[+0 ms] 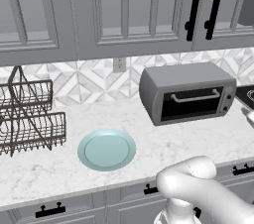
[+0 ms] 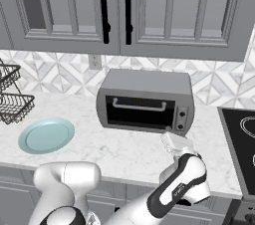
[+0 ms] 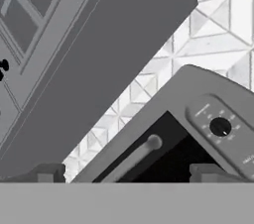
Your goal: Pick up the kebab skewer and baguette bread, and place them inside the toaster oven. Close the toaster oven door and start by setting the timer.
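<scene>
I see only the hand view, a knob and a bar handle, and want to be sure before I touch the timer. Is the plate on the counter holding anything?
Observer: The light blue plate, left of the toaster oven, is bare.
Operator: Is the door fully up?
Observer: Yes. Both base views show the toaster oven door shut, flush with the front. The glass is too dark to show what is inside.
Operator: Where is my hand?
Observer: The hand is low at the oven's front right corner, just under the knobs, with its fingers apart.
</scene>
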